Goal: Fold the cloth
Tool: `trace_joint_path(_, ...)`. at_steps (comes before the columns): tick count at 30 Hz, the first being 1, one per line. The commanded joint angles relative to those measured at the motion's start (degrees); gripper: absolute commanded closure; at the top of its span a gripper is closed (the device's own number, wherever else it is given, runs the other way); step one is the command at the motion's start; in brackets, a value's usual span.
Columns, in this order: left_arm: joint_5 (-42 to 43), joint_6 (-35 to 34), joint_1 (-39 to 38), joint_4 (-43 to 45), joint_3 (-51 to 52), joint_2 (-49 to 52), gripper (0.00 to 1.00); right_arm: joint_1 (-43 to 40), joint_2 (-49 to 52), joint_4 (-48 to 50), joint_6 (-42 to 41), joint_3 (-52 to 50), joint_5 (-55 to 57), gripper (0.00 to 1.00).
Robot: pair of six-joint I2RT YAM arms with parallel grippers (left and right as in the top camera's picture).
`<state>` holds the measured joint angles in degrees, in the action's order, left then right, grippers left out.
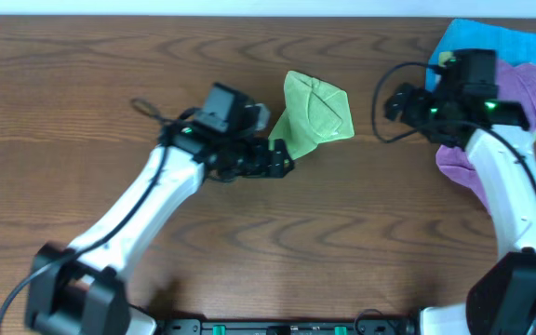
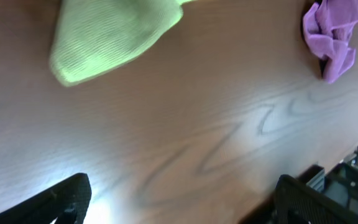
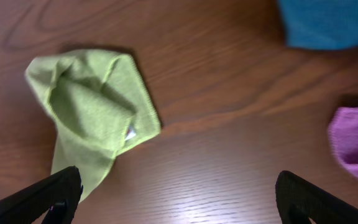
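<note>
Green cloth (image 1: 316, 113) bunches — purple cloth (image 2: 331, 34) apart.

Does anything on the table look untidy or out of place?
Yes. The cloth lies bunched near the centre, its edges folded over unevenly instead of flat. The purple cloth at the right is crumpled too.

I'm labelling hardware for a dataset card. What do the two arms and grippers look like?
The left arm and right arm have smooth white tubular links with black joint housings showing small green lights. Thin black cables loop near each wrist. The gripper fingers are matte black and blocky.
</note>
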<state>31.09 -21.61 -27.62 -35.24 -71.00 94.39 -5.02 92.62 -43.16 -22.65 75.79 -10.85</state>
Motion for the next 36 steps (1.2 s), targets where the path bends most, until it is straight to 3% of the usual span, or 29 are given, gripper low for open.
trace_joint_path(1, 0.4, -1.9, -1.8, 4.2, -2.6, 4.2, 0.04, -1.8, 0.4, -0.4, 2.3, 0.2, -1.6, 0.01)
trace_joint_path(12, 3.0, -15.4, -5.2, 22.0, -4.6, 13.6, 0.0, -2.5, 0.4, -0.9, 5.0, 0.2, -0.9, 0.01)
trace_joint_path(19, -8.2, -22.0, -8.8, 24.5, -8.7, 20.3, 0.07, -2.5, 0.2, -0.5, 7.2, 0.2, 1.1, 0.01)
trace_joint_path(26, -18.0, -23.8, -10.0, 26.5, -13.4, 24.7, 0.04, -3.8, -0.3, 0.3, 9.8, 0.2, 1.5, 0.01)
trace_joint_path(36, -17.9, -27.3, -10.2, 29.1, -17.2, 32.0, 0.06, -6.1, -0.3, 0.7, 12.3, 0.2, 1.4, 0.01)
